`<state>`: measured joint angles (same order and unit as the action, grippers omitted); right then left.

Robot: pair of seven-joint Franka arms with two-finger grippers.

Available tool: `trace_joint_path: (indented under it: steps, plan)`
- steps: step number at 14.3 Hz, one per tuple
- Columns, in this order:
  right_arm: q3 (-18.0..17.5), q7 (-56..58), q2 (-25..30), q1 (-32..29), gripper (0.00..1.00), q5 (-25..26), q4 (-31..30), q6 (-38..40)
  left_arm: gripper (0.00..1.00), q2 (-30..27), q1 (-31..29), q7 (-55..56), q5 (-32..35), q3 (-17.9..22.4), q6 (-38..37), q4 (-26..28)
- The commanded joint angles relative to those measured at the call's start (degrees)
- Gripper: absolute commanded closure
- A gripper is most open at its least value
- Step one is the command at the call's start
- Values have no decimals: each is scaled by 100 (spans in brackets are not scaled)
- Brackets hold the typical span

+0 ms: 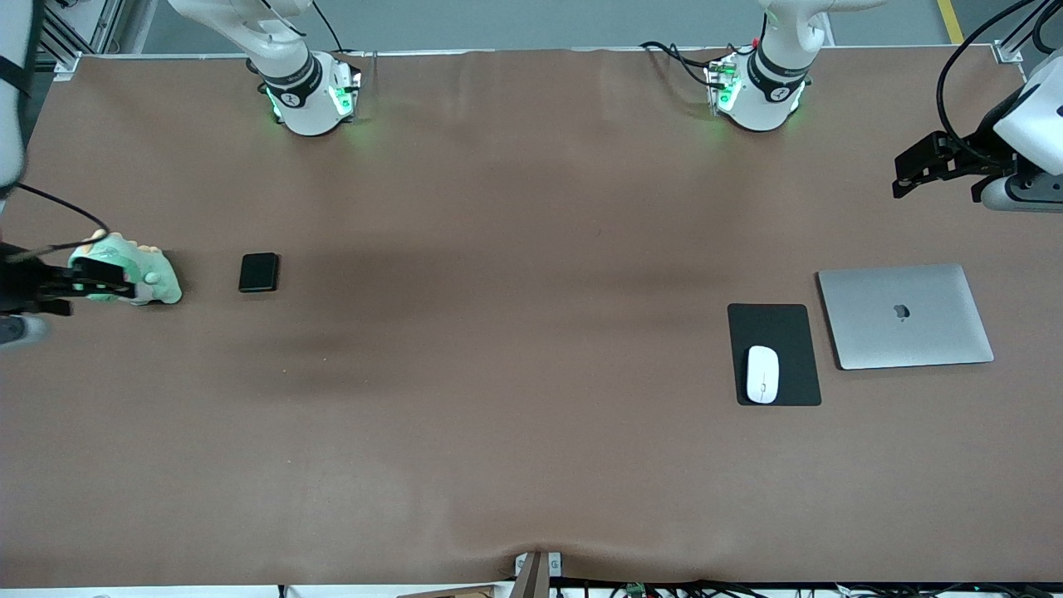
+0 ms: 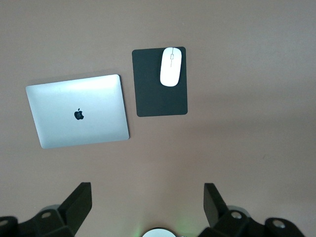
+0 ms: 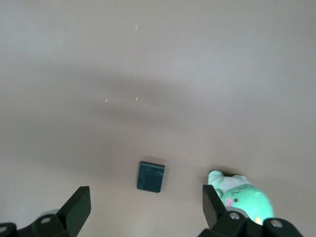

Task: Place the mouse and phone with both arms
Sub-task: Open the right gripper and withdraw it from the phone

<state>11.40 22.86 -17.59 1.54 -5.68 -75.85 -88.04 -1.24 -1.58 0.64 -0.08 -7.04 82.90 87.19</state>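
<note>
Mouse (image 1: 762, 374) lies on the mat (image 1: 785, 332), at its corner nearest the front camera, at about 9 o'clock from the closed laptop (image 1: 905, 316) toward the right arm's end. Phone (image 1: 258, 272) lies flat toward the right arm's end, at 3 o'clock from a green plush toy (image 1: 154, 278). Left gripper (image 1: 905, 176) hangs over bare table at 12 o'clock from the laptop, jaws apart, empty. Right gripper (image 1: 104, 280) hangs over the toy, jaws apart, empty.

Mouse (image 2: 171, 66) lies on black mat (image 2: 159, 94) beside closed laptop (image 2: 77, 111).
</note>
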Motion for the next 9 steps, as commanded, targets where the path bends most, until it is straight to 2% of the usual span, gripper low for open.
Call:
trace_joint_path:
  steps: [1, 4, 6, 9]
  plan:
    - [-111, 52, -25, -207, 0, 23, 430, 225, 0, -26, -18, -20, 87, -17, 42, 17]
    - [-199, 43, 1, -312, 0, 58, 764, 681, 0, -43, -18, -20, 61, -17, 42, 17]
    - [-225, 8, 298, -330, 0, -12, 773, 1190, 0, -52, -18, -2, 52, -17, 33, 17]
    - [-208, -105, 686, -313, 0, 5, 616, 1455, 0, -52, -18, -2, 61, -17, 33, 17]
